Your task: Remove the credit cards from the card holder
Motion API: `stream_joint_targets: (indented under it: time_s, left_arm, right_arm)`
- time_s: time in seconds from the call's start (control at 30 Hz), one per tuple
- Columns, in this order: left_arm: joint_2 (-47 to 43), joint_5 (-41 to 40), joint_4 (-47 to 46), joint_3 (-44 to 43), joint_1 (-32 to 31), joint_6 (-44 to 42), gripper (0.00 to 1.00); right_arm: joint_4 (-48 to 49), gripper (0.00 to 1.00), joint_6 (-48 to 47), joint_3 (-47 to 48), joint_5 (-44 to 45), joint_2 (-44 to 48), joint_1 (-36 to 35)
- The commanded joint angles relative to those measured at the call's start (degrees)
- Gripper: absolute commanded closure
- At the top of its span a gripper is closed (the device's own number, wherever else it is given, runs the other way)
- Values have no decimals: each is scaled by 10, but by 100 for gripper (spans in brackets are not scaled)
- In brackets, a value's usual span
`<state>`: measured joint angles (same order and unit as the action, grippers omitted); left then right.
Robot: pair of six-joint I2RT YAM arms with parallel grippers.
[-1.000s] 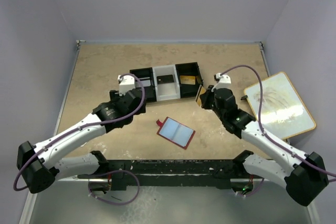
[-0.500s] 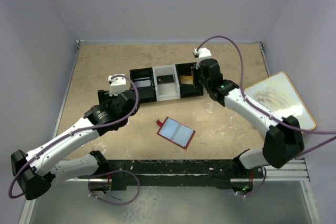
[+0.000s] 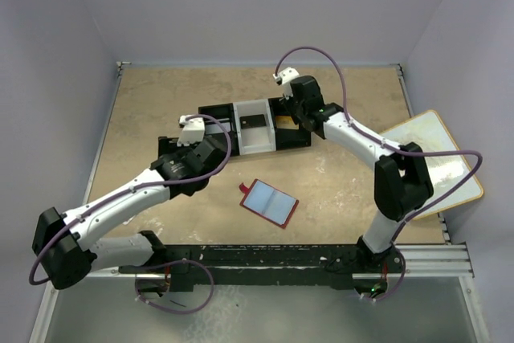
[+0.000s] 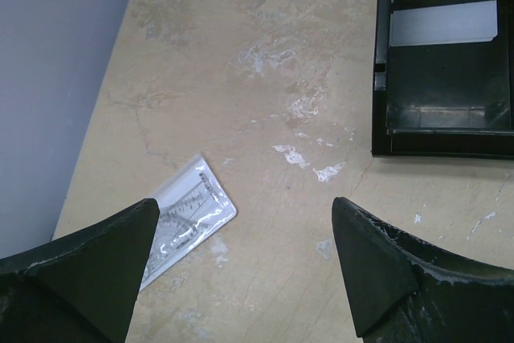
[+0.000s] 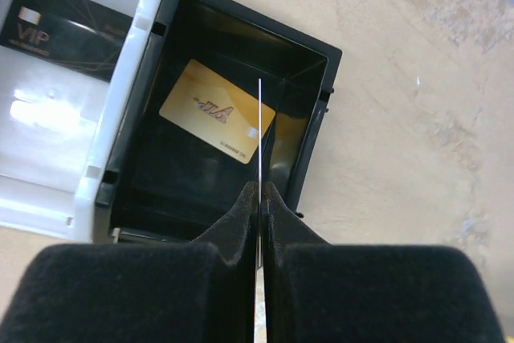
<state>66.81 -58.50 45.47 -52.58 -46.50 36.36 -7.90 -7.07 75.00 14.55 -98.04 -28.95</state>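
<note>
Pale walls close in a beige worktop [image 3: 161, 102]. The card holder [image 3: 269, 202] lies open near its front, apart from both arms. The right fingers [image 5: 233, 230] are pressed together on a credit card [image 5: 260, 134]. It looks thin, stiff, light and probably slippery, so it is best pinched by one edge. Only the right wrist view shows this card edge-on over the tray [image 5: 317, 110]. The left fingers [image 4: 377, 271] gape wide, holding nothing.

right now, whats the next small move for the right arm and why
Probably lower a little and open the right gripper. It is shut on a thin card held edge-on, over the tray's black end compartment, where a gold card already lies flat. Releasing there should drop the held card in beside or onto that one.
</note>
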Motion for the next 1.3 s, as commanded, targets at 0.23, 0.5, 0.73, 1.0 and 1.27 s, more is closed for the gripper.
stream_joint_targets:
  time_s: [0.23, 0.5, 0.73, 1.0, 1.27]
  left_arm:
    - [-56, -41, -10, -4, 4, -1, 14]
    - [-56, -49, -4, -7, 4, 3, 14]
    - [-58, -52, -3, -7, 3, 2, 14]
    - [-58, -52, -5, -6, 4, 2, 14]
    - [-49, -52, -5, -7, 4, 2, 14]
  right_arm:
    - [86, 100, -223, 5, -5, -50, 2]
    - [212, 100, -344, -55, 2, -65, 4]
    - [217, 100, -374, -47, -27, -109, 5]
    - [220, 100, -378, -22, -44, -152, 5]
    - [181, 100, -365, -14, -86, -167, 7]
